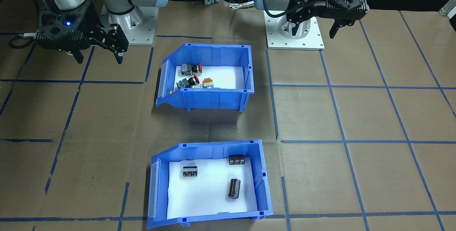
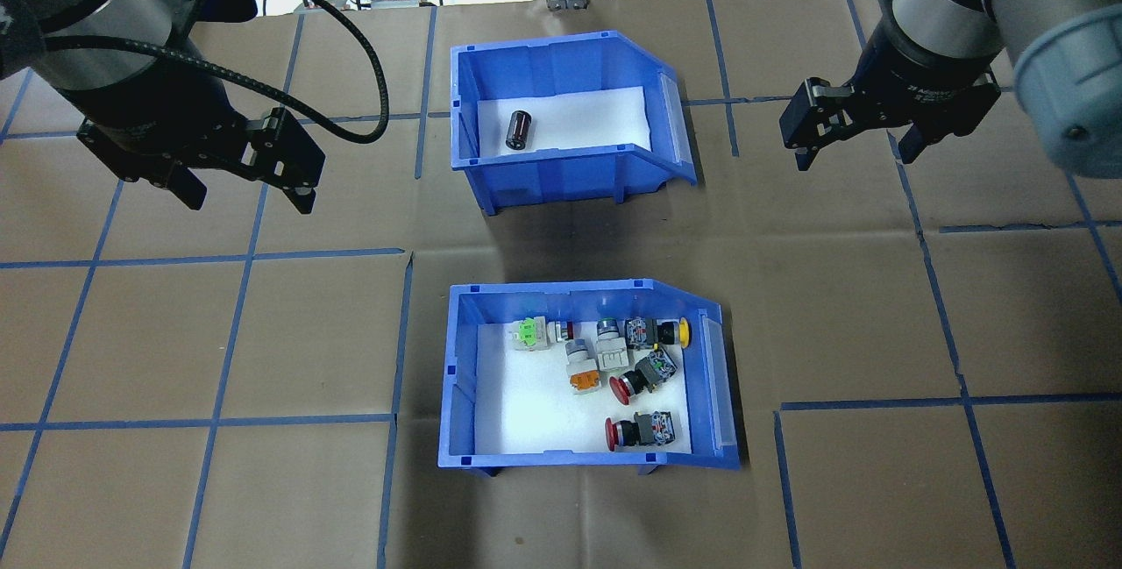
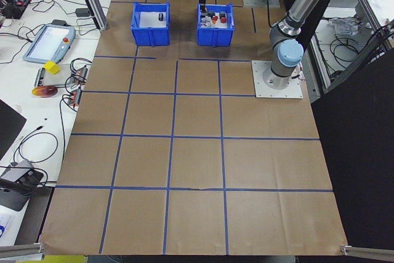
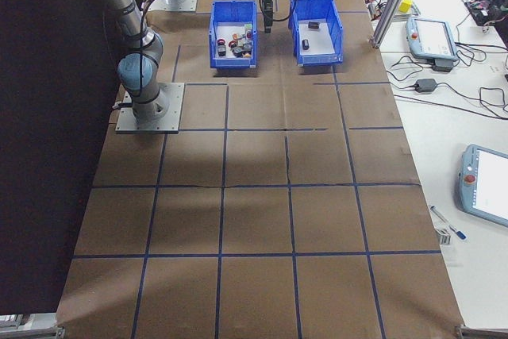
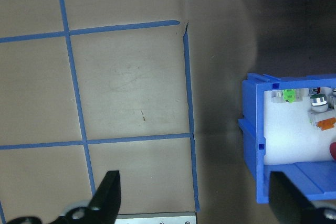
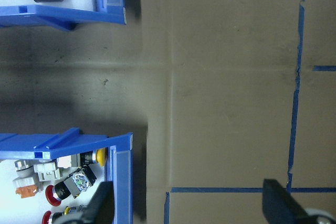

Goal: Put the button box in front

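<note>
The button box (image 2: 561, 460) is a blue bin with a white liner and stands on the near side of the table. In it lie several push-button switches with red, orange, yellow and green caps. My left gripper (image 2: 250, 201) hovers open to its left, higher up and farther away. On the other side my right gripper (image 2: 855, 157) hangs open and empty. From across the table the button box (image 1: 210, 99) is the bin nearer the robot's bases, between the left gripper (image 1: 314, 33) and right gripper (image 1: 99, 60). The left wrist view catches a corner of the button box (image 5: 252, 145).
An identical blue bin (image 2: 561, 170) holding dark cylinders stands on the far side of the table, in line with the button box. From across the table this cylinder bin (image 1: 206, 152) is the lower one. Blue tape lines grid the brown paper. Cables and devices lie beyond the far edge.
</note>
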